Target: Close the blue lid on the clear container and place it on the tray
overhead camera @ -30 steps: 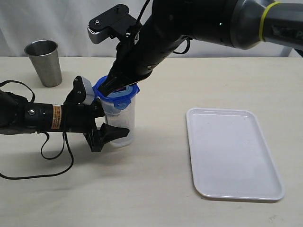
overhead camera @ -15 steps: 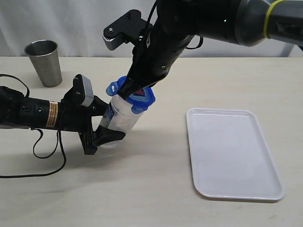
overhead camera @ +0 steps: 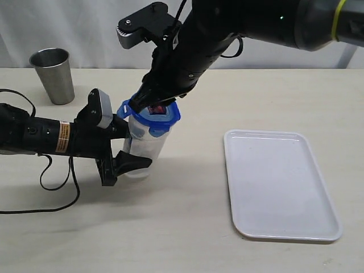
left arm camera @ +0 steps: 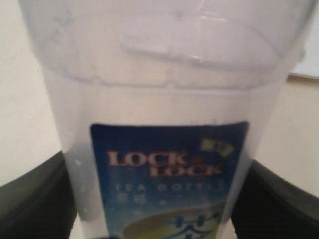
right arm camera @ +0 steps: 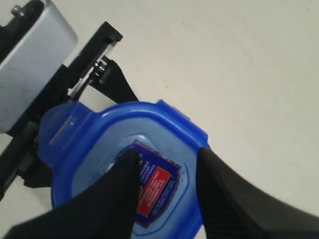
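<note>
Left claw (overhead camera: 132, 149): clamped on clear container (overhead camera: 147, 145).
Right claw (right arm camera: 166, 155): parted atop blue lid (right arm camera: 84, 134).
Handling: I'd say light, slick; hold mid-body.

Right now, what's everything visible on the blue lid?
The blue lid is glossy blue plastic, rounded, with flaps jutting from its edges and a red-and-white sticker in its recessed centre. It sits on the mouth of the clear container, tilted with it. Spread fingers of the right gripper flank the sticker; contact and flap latching are unclear.
</note>
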